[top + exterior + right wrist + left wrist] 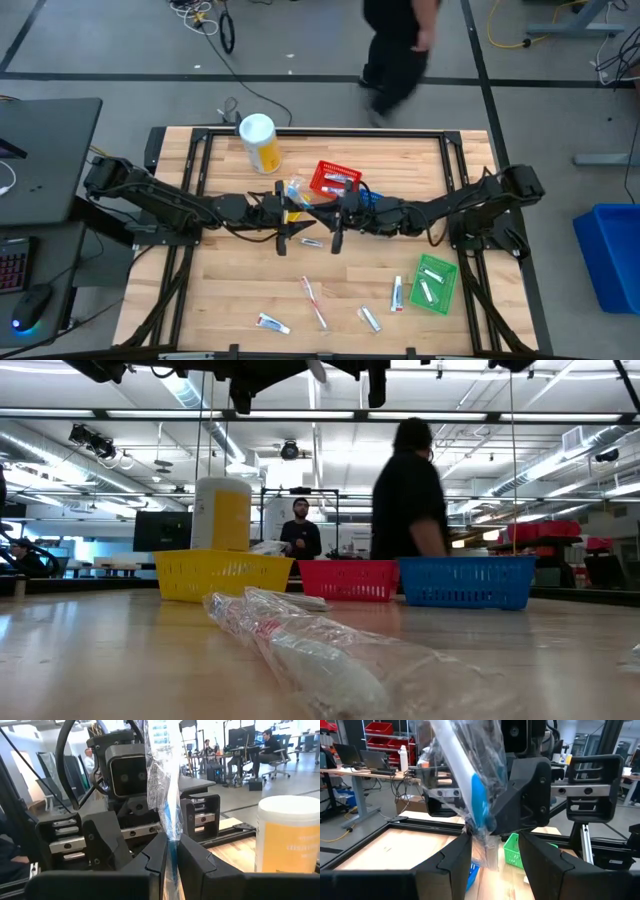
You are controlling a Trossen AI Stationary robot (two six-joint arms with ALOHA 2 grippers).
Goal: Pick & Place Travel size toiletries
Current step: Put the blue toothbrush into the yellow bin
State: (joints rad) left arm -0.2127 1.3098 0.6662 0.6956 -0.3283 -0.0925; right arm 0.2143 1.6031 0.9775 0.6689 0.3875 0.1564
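A pale-blue and white toothbrush in a clear crinkled wrapper stands upright between my two grippers above the table's middle. My right gripper is shut on this wrapper. My left gripper faces it, open, with the wrapper's lower tail hanging between its fingers. More toiletries lie on the near part of the table: small tubes, a wrapped toothbrush and another wrapped piece. My right gripper pinches the wrapper between its two fingers, coming level from the table's right. The wrapped toothbrush rises upright above the fingers, lifted clear of the table. My left gripper: the wrapper's tail lies close to one finger; I cannot tell whether it touches.
A tall white-and-yellow canister stands near the far edge. The yellow, red and blue baskets sit mid-table under the arms, and the green basket with small items sits near right. A person walks beyond the far edge.
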